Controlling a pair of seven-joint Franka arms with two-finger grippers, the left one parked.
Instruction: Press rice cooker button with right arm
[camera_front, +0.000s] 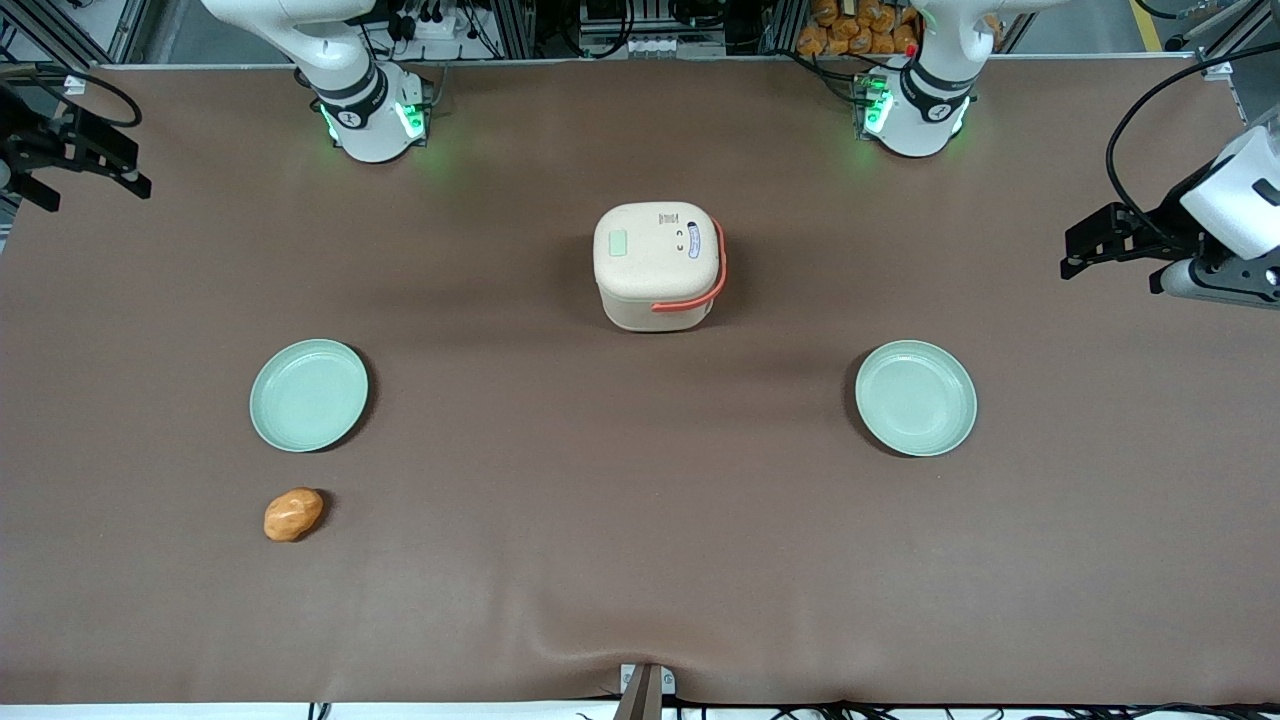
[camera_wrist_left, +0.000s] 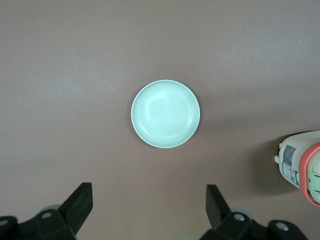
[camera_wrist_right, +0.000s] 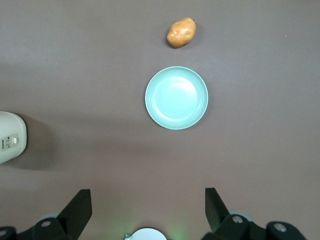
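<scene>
I am looking at the brown table (camera_front: 640, 560) with the rice cooker (camera_front: 657, 265) sitting closed near its middle, between the two pale green plates (camera_front: 308, 395) and farther from the front camera than they are. It is looking rigid and light enough to skid, so I am planning a straight downward press on the pale green pad on its lid, not a grasp. My gripper (camera_wrist_right: 145, 212) is hanging high above the plate at the working arm's end, fingers spread wide, well apart from the cooker. A potato (camera_front: 293, 514) is lying nearer the front camera.
</scene>
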